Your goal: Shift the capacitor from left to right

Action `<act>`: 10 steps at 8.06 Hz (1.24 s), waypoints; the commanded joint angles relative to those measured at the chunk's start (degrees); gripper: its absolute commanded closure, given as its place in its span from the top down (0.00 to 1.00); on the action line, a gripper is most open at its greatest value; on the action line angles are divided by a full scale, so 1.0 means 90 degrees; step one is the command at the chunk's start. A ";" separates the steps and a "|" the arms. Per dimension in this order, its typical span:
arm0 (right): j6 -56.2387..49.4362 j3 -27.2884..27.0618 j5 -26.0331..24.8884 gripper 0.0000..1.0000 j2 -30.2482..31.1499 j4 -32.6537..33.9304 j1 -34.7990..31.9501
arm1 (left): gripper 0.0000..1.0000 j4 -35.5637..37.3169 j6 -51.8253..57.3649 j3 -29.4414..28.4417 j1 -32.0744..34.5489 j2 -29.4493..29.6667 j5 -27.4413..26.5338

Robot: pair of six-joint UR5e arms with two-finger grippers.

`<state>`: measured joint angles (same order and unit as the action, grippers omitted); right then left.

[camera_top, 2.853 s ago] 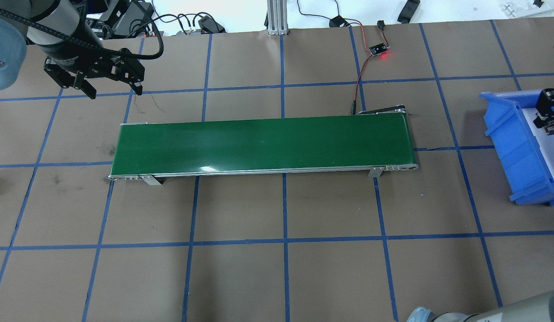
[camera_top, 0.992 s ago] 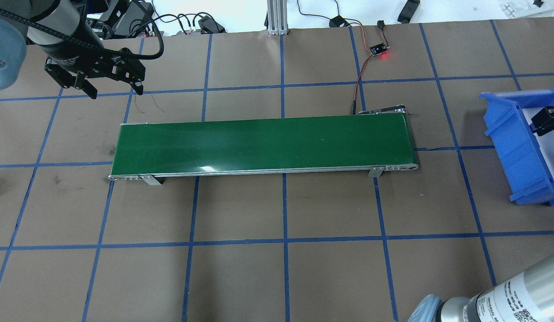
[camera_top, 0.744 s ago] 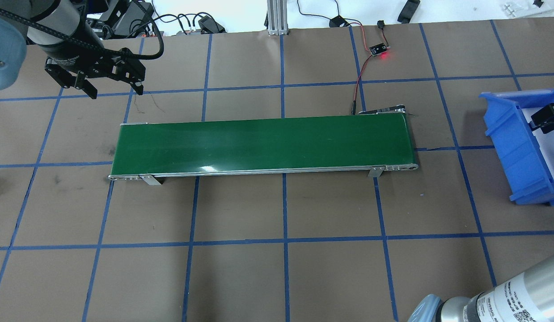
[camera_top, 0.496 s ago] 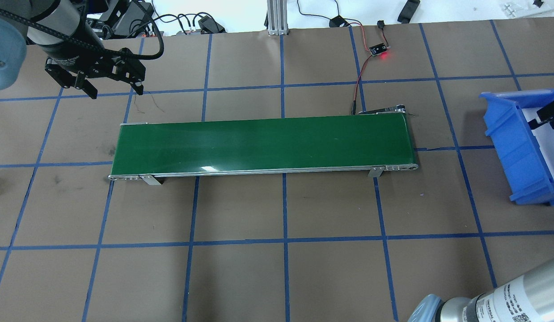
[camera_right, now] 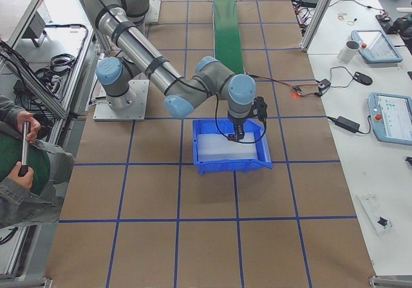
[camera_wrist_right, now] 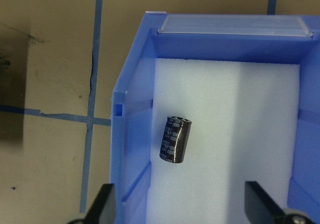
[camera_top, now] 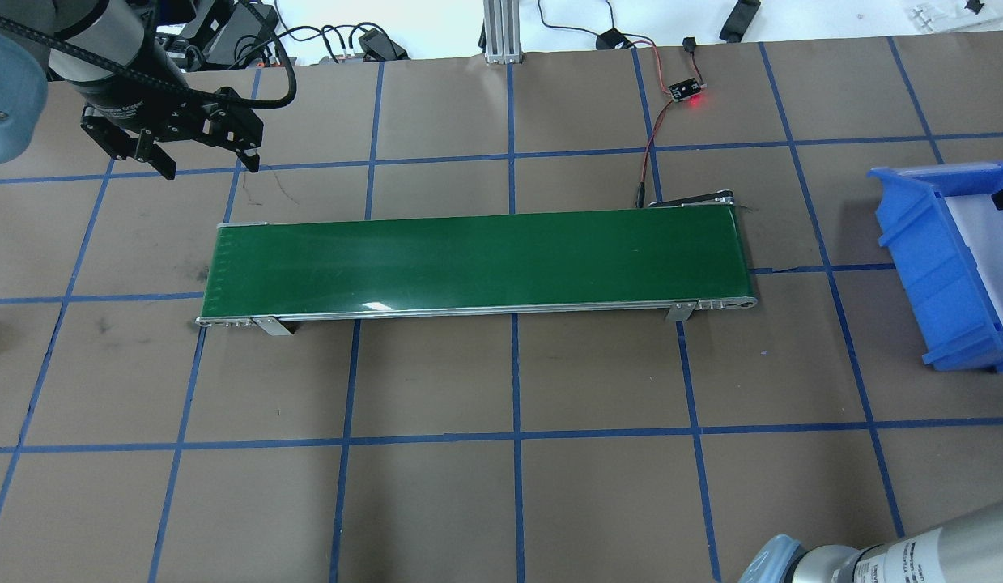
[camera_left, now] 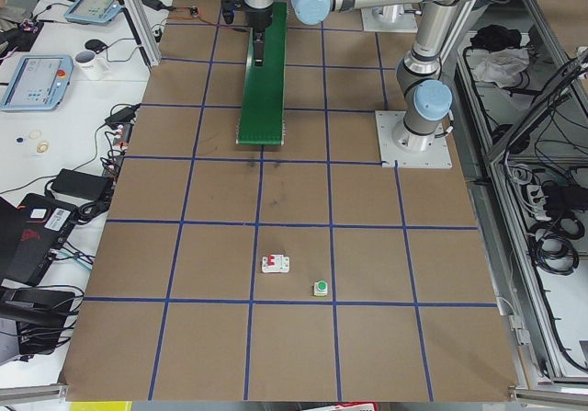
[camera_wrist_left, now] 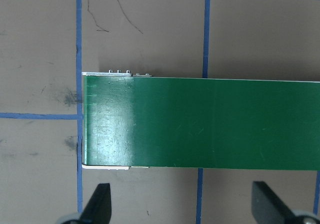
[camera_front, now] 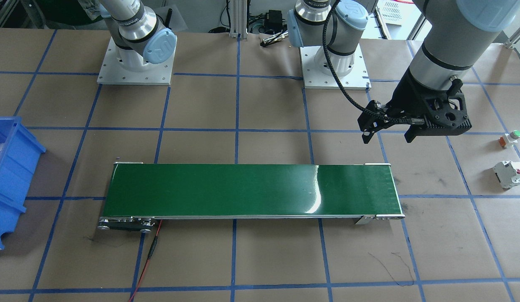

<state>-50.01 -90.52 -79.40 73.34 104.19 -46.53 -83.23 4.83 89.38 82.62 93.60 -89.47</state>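
White foam (camera_wrist_right: 240, 134) lining the blue bin (camera_wrist_right: 132, 134) cushions the capacitor (camera_wrist_right: 175, 139), lying loose on its side under my spread right pincer (camera_wrist_right: 184, 206), so it looks delivered, while my left pincer (camera_wrist_left: 182, 204) hovers spread and empty, well apart from the bin.

black capacitor (camera_wrist_right: 175, 139) sideways on foam

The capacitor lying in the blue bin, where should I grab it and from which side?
Grip the capacitor across its curved sides at mid-length, coming straight down. It lies on its side on the foam, and the walls of the blue bin likely block sideways approaches.
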 commanded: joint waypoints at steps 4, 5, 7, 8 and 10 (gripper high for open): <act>0.1782 0.0088 -0.0415 1.00 0.1195 -0.1135 -0.1037 | 1.00 0.0000 0.0000 0.0000 -0.0010 0.0000 0.0010; 0.2212 0.0088 -0.0416 1.00 0.1332 -0.1321 -0.1379 | 1.00 0.0000 0.0000 0.0000 0.0000 0.0000 0.0010; 0.3130 0.0088 -0.0416 1.00 0.1499 -0.1352 -0.2199 | 1.00 0.0000 -0.0010 0.0000 0.0000 0.0000 0.0029; 0.3502 0.0088 -0.0407 1.00 0.1538 -0.1478 -0.2502 | 1.00 0.0000 -0.0010 0.0010 0.0000 0.0010 0.0097; 0.3875 0.0088 -0.0406 1.00 0.1587 -0.1586 -0.2962 | 1.00 0.0000 -0.0010 0.0020 0.0000 0.0010 0.0234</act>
<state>-18.72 -89.74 -82.99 87.11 90.74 -69.06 -83.23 4.75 89.50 82.61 93.67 -88.14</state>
